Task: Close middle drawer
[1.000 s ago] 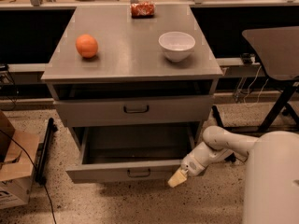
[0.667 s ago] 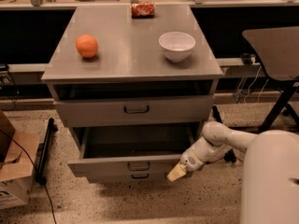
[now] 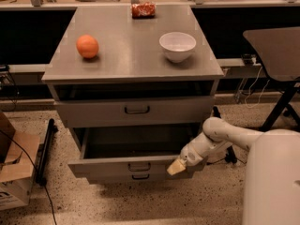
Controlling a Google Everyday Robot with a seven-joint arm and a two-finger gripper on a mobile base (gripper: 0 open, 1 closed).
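While open, middle drawer [image 3: 104, 167], gripper [image 3: 176, 167] at its front, speckled floor [image 3: 140, 204].

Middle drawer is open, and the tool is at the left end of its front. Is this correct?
Not quite. The camera view shows the middle drawer open, but the tool is at the right end of its front, not the left.

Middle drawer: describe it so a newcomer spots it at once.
Find the grey cabinet with an orange and a bowl on top. Of its three drawers, the middle drawer is the one pulled far out, inside showing, with the gripper at the right end of its low front. The top drawer has a taller front; the bottom drawer barely peeks out beneath.
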